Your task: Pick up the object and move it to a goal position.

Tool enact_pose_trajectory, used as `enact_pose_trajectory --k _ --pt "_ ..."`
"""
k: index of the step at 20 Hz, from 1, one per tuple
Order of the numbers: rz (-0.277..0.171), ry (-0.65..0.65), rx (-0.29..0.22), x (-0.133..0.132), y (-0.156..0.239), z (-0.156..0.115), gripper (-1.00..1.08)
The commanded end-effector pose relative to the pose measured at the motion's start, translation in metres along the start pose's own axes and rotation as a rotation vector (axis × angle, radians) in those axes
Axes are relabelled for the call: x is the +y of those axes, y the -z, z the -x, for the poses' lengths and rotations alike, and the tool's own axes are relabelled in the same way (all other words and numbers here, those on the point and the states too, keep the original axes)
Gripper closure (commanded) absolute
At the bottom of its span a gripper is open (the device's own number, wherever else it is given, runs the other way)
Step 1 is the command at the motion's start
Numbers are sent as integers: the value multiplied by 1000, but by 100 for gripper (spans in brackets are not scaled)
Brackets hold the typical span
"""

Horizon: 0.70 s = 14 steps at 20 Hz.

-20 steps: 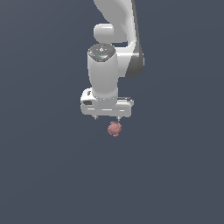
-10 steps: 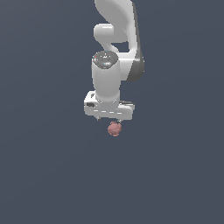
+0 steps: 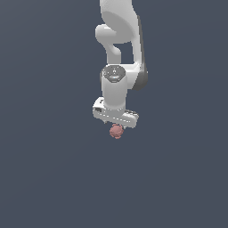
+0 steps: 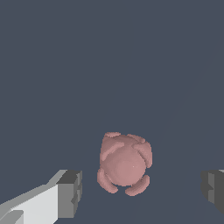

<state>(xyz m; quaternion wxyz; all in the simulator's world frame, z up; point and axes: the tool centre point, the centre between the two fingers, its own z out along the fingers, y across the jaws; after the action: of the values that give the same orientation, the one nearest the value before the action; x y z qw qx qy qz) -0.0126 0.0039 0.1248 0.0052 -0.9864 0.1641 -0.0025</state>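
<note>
The object [image 3: 116, 131] is a small bumpy pinkish-red lump lying on the flat dark grey ground, directly under the white gripper bar. My gripper [image 3: 116, 126] hangs just above it, pointing down. In the wrist view the object [image 4: 124, 164] lies between the two dark fingertips [image 4: 70, 192] and touches neither of them. The gripper [image 4: 141, 189] is open and wide gaps show on both sides of the lump. In the exterior view the bar hides most of the fingers.
The flat dark grey ground [image 3: 53, 169] spreads uniformly around the arm. No goal marker shows in either view.
The hand has come down toward the object, closing the gap above it, and the bar has twisted slightly. The object has not moved.
</note>
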Motion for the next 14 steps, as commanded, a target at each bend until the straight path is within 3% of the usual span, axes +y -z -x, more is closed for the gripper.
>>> enact_pose_trajectory --k 1,14 --pt "3 -45 -1 -2 -11 6 -92" --pt "11 -144 -2 -5 -35 20 -92"
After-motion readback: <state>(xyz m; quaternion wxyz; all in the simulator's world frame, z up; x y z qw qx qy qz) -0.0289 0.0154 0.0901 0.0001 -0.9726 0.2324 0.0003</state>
